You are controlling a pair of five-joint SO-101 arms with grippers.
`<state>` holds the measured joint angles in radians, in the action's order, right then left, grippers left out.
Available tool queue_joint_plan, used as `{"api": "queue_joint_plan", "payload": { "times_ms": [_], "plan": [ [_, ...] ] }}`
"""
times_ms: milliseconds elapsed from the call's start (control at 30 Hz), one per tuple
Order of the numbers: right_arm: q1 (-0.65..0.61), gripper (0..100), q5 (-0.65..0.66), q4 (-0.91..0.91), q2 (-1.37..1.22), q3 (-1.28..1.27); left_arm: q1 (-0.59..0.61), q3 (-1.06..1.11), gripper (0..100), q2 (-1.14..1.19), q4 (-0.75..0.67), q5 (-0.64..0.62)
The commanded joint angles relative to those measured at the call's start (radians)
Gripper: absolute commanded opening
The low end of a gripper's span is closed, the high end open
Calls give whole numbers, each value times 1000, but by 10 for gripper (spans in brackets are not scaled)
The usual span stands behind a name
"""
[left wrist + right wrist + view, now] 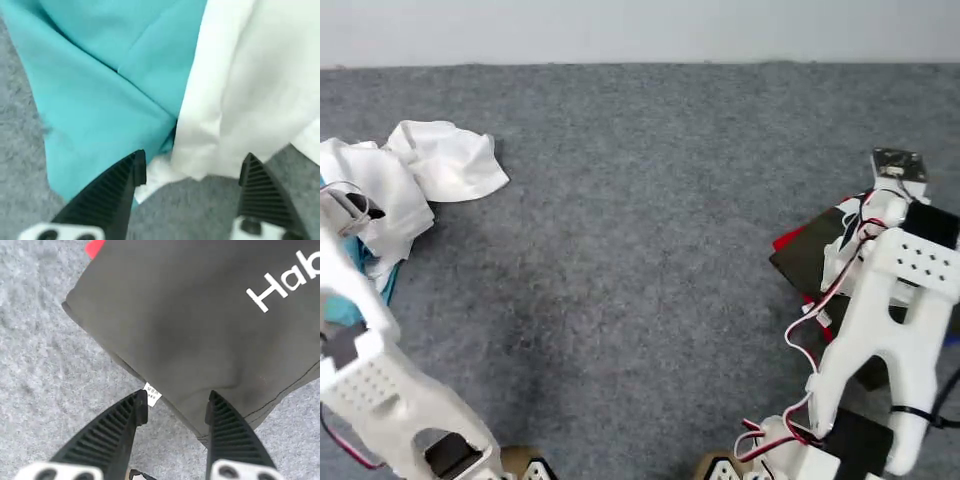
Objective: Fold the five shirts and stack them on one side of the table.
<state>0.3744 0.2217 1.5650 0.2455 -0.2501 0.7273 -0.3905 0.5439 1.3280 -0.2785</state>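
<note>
Left fingers (111, 196) spread | right fingers (120, 430) spread | white shirt (250, 90) rumpled | black shirt (200, 315) flat

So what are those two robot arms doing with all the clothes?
They're working on folding shirts. The left arm has its jaws open just above a crumpled white shirt and a teal shirt. The right arm has open jaws over a flat black shirt lying on a red shirt. Nothing is gripped yet.
</note>
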Motion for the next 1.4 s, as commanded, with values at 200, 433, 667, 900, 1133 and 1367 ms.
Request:
{"api": "queue_joint_plan", "payload": {
  "times_ms": [200, 433, 667, 900, 1133, 1367],
  "plan": [
    [-12, 195, 5, -4, 41, -2, -44, -371, 297, 282, 114, -9],
    [-12, 195, 5, -4, 41, -2, -72, -627, 55, 430, 233, -9],
    [-24, 194, 5, -4, 41, -3, -72, -854, 12, 471, 428, -11],
    [-74, 194, 5, -4, 41, -3, -110, -883, 12, 345, 430, -11],
    [-73, 194, 5, -4, 41, -5, -333, -883, 12, 181, 430, -8],
    [-70, 194, 5, -2, 41, -5, -528, -805, 12, 92, 430, -5]
  ]
}}
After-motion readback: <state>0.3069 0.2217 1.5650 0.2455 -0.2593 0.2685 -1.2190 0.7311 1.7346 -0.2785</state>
